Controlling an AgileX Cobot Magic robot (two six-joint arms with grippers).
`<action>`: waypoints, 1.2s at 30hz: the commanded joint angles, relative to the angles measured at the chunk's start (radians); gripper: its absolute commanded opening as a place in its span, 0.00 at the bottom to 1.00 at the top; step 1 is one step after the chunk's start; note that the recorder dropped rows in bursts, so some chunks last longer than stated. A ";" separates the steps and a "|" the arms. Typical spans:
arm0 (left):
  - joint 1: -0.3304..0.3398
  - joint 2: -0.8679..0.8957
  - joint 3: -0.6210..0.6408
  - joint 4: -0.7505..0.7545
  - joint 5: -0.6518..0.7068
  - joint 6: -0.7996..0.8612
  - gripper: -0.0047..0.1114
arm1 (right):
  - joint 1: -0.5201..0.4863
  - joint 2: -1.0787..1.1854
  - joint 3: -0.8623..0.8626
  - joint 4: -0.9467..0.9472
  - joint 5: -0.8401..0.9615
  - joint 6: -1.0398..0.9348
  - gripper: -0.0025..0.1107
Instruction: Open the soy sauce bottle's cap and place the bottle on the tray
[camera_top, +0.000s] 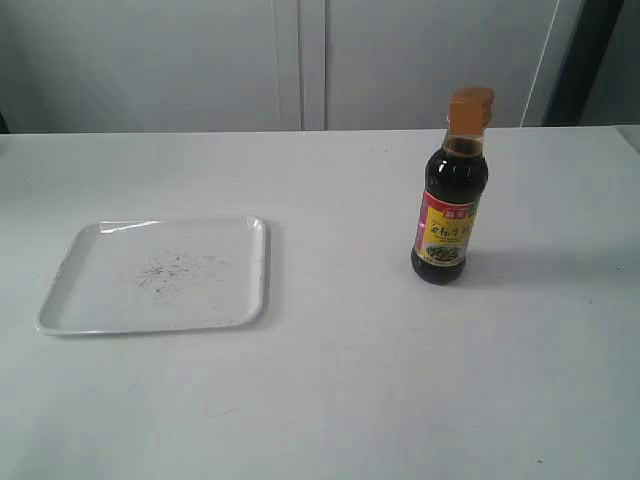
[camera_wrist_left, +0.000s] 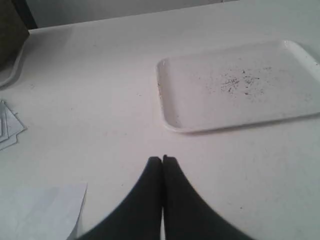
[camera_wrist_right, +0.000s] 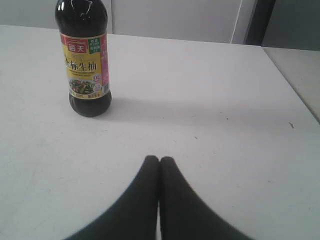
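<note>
The soy sauce bottle (camera_top: 449, 205) stands upright on the white table, right of centre, its orange-brown cap (camera_top: 470, 110) down on the neck. In the right wrist view the bottle (camera_wrist_right: 83, 60) shows only up to its shoulder, some way from my right gripper (camera_wrist_right: 159, 160), which is shut with nothing in it. The white tray (camera_top: 70, 300), speckled in its middle, lies flat at the left and holds nothing. My left gripper (camera_wrist_left: 162, 160) is shut and empty, a short distance from the tray (camera_wrist_left: 167, 85). Neither gripper appears in the exterior view.
Loose white papers (camera_wrist_left: 42, 210) lie on the table near my left gripper, with more sheets (camera_wrist_left: 7, 130) and a dark object (camera_wrist_left: 11, 35) beyond them. The table's edge (camera_wrist_right: 292, 85) runs past my right gripper. Grey cabinet doors (camera_top: 300, 60) stand behind the table.
</note>
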 joint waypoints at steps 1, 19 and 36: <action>0.004 -0.005 0.004 -0.015 -0.078 -0.004 0.04 | 0.002 -0.006 0.001 -0.003 -0.003 0.003 0.02; 0.002 0.031 -0.067 -0.021 -0.369 -0.121 0.04 | 0.002 -0.006 0.001 -0.003 -0.003 0.003 0.02; 0.002 0.758 -0.425 0.703 -0.889 -0.733 0.04 | 0.002 -0.006 0.001 -0.003 -0.003 0.003 0.02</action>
